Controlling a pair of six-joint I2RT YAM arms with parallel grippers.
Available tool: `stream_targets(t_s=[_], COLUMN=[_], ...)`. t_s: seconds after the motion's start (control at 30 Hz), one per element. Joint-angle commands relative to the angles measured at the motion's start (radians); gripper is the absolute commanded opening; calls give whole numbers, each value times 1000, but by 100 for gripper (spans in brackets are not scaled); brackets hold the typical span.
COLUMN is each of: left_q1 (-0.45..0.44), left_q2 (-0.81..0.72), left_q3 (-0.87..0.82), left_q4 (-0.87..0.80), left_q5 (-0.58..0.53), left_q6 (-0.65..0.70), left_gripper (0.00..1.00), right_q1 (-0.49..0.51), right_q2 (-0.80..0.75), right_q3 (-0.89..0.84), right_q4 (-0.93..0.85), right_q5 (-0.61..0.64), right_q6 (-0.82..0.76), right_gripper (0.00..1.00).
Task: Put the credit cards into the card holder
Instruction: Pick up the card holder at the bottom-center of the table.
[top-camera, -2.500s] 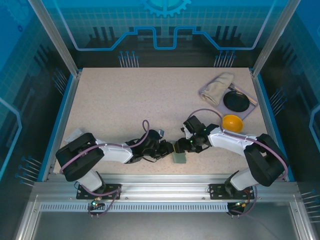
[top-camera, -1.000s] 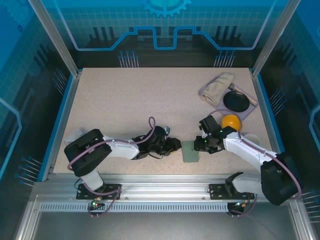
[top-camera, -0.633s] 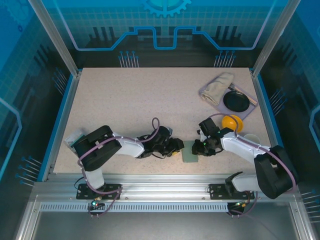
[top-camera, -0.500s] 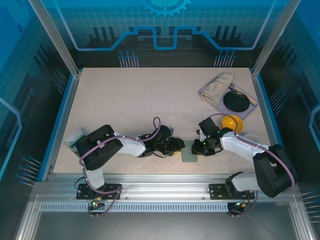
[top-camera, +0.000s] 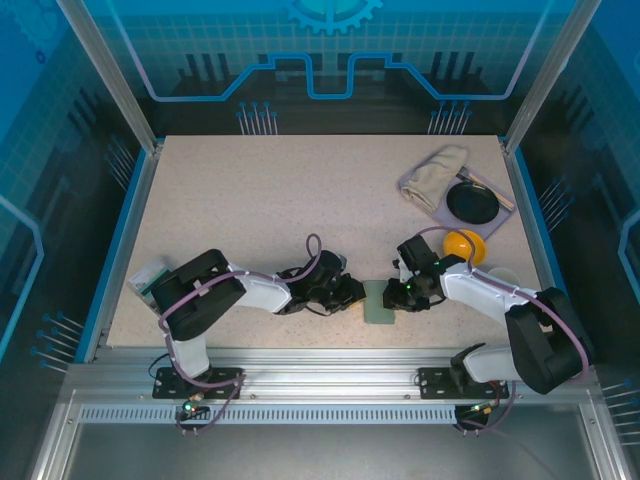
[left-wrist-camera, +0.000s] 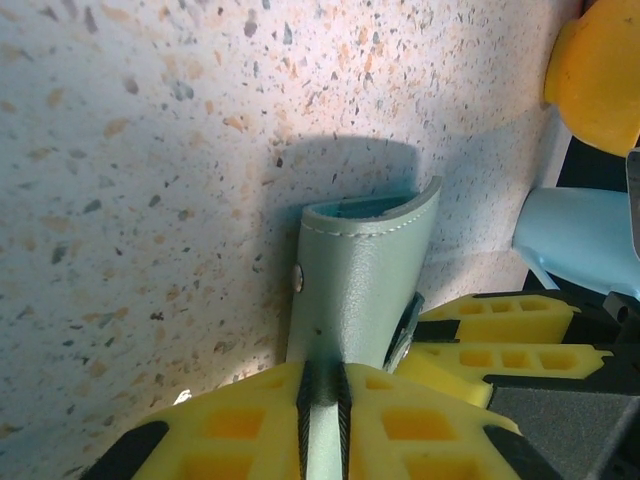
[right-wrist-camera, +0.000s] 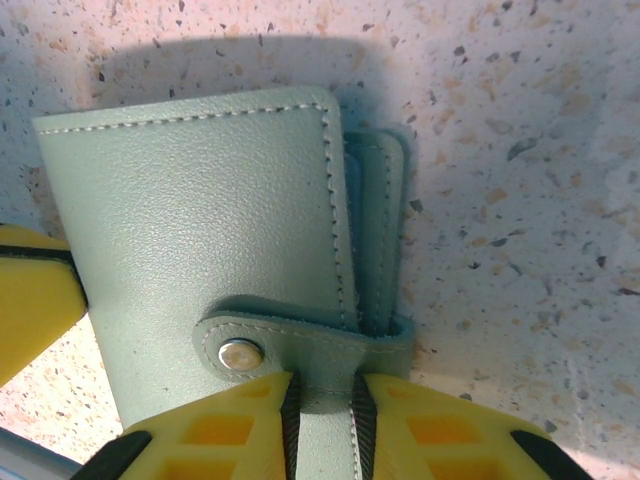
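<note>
Near table (top-camera: 250, 200) edge, between the arms: card holder (top-camera: 379, 302), long axis running away from the bases; left gripper (left-wrist-camera: 322, 385) clamps its left edge, right gripper (right-wrist-camera: 320, 400) clamps its snap strap (right-wrist-camera: 290, 345), both equally near

Both arms low, elbows out, reaching inward; left gripper (top-camera: 352, 297), right gripper (top-camera: 393, 296), facing, each clamped on the card holder (top-camera: 377, 309)

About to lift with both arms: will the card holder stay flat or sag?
Probably floppy: the card holder looks like stitched leather, and it curls in the left wrist view. Likely light, being thin. The snap strap, where it is pinched, could pull open if tugged.
</note>
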Motion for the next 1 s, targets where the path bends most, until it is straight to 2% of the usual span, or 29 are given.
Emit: stream_targets(t_s=[0.0, 0.27, 0.4, 0.53, 0.73, 0.97], left_q1=[-9, -14, -18, -18, -19, -19], left_q2=[-24, -8, -5, 18, 35, -53], left_q3=[5, 35, 53, 62, 49, -2], left_q4=[53, -92, -137, -91, 35, 60], left_q5=[38, 1, -14, 13, 47, 37], left_q6=[7, 11, 24, 23, -3, 25], left_gripper=[22, 41, 44, 40, 26, 8], right_q1=[-7, -7, -7, -6, -7, -6], right_q2=[27, 44, 51, 51, 56, 13], right_q3=[-1, -8, -11, -15, -15, 17], right_q4=[11, 15, 18, 28, 39, 4], right_q5=[1, 12, 12, 2, -8, -10], right_q6=[-10, -14, -14, -12, -17, -13], right_gripper=[25, 25, 25, 25, 25, 26])
